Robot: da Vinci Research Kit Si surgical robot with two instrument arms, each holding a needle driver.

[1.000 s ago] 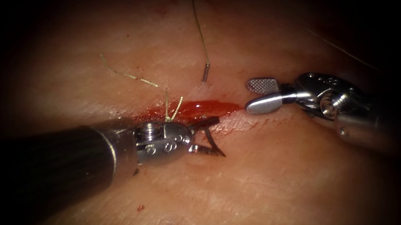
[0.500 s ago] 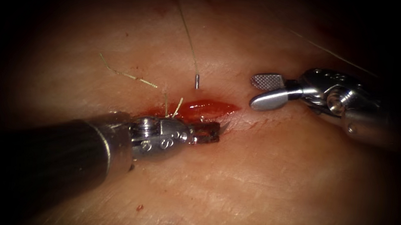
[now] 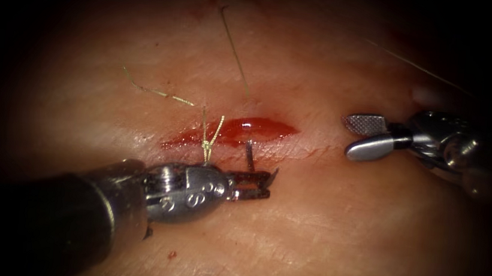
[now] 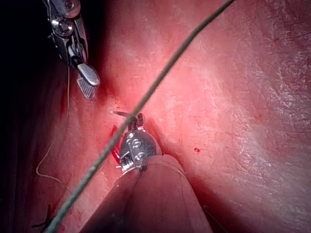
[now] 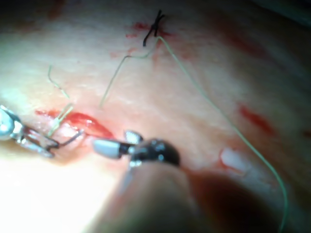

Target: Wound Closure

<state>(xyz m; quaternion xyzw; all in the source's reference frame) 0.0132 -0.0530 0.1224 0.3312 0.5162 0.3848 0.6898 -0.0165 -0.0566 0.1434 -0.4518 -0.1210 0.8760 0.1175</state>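
Since a second ago: left tool (image 3: pixel 256 184) drawn back toward 7 o'clock with the needle (image 3: pixel 249 156), right tool (image 3: pixel 367 134) withdrawn toward 3 o'clock, away from the cut (image 3: pixel 231 130). Needle tail, earlier standing at 12 o'clock of the cut with thread (image 3: pixel 236 53) trailing from it, now gone from that spot; thread now running down into the tissue (image 3: pixel 308 240) at that far edge, so needle judged pulled across under the cut. Left tool's fingers clamped on the needle near its pointed end, sharp tip poking out past them toward 3 o'clock, dark shaft rising from the near lip of the cut up to the fingers; whether the tail has fully left the tissue, cannot tell. Same grip seen in the left wrist view, fingers (image 4: pixel 135 121) closed on the thin needle (image 4: pixel 121 114). Right tool's fingers spread apart, holding nothing, well apart from the cut at 3 o'clock; same in its own view (image 5: pixel 116 143). Red fluid (image 3: pixel 253 126) pooled along the cut. Knotted stitch (image 3: pixel 208 143) with pale cut ends (image 3: pixel 154 92) already sitting at the 9 o'clock end of the cut. Progress, as a judgement: one stitch tied, a second bite passed through both lips; thread not yet drawn through, no knot on it, remaining length of the cut open.
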